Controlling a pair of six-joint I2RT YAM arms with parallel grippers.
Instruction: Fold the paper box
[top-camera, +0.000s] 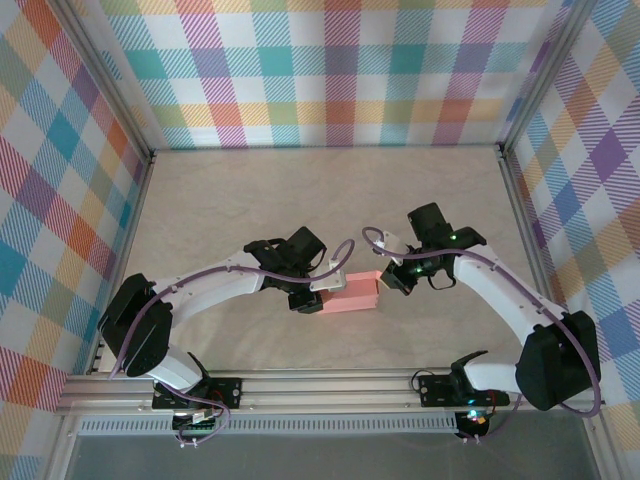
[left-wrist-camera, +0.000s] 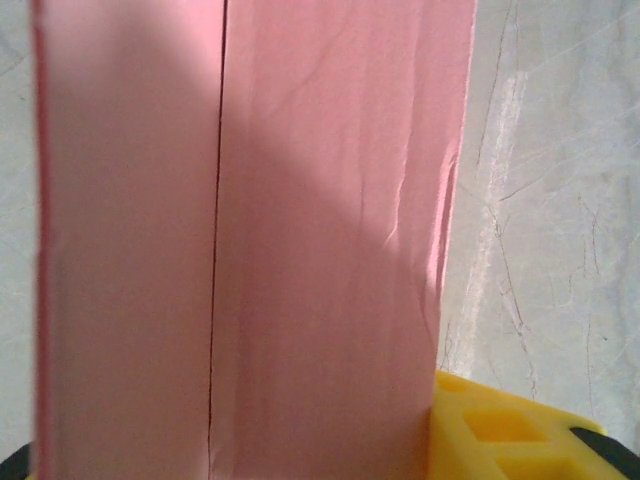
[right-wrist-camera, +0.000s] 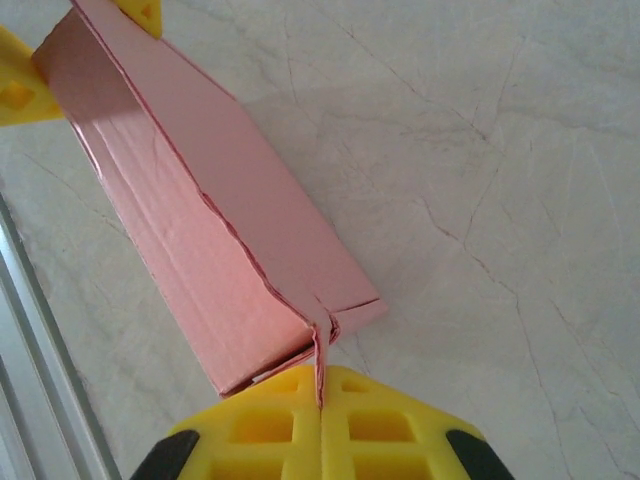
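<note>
Between left pincer (top-camera: 321, 297) and right pincer (top-camera: 384, 282) | paper box (top-camera: 352, 293) (long axis left-right) | both clamp ends

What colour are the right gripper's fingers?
The right gripper has yellow fingers, pinching the paper box; right wrist view shows it best.

Laboratory robot cell: plaid-printed walls (top-camera: 340, 70) at top and sides, aluminium frame rails (top-camera: 320, 388) along bottom, enclosing a pale marbled tabletop (top-camera: 330, 200).

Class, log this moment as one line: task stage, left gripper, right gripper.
stage: folding underway | left gripper: closed on paper box, one end | right gripper: shut, pinching box edge at opposite end
</note>
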